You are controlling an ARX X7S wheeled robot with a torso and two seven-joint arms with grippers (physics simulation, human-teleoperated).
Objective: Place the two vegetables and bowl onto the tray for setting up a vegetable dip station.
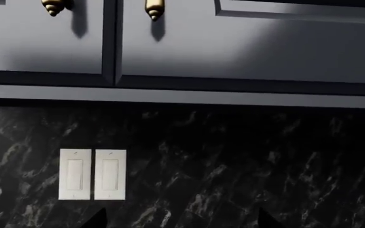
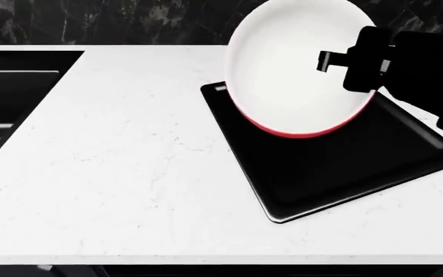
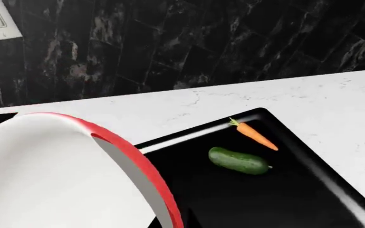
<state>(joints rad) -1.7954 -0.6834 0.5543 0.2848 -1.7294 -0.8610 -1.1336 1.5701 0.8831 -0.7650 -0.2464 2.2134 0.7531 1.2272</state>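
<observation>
Red bowl [image 2: 299, 81] hangs tilted in your right gripper's [image 2: 337, 60] closed jaws; level it, lower onto tray [image 2: 345, 167] beside carrot [image 3: 254, 134] and cucumber [image 3: 237, 160]; left jaw tips just visible.

— Where am I working?

— A home kitchen, by the look of it. I see a white marble-patterned countertop [image 2: 129, 161] with a black recessed sink [image 2: 14, 92] set in on my left.

— What else says kitchen?

— A dark veined stone backsplash [image 1: 233, 166], grey cabinet doors [image 1: 233, 42] with brass knobs [image 1: 154, 8], and paired white wall switches [image 1: 92, 174].
</observation>
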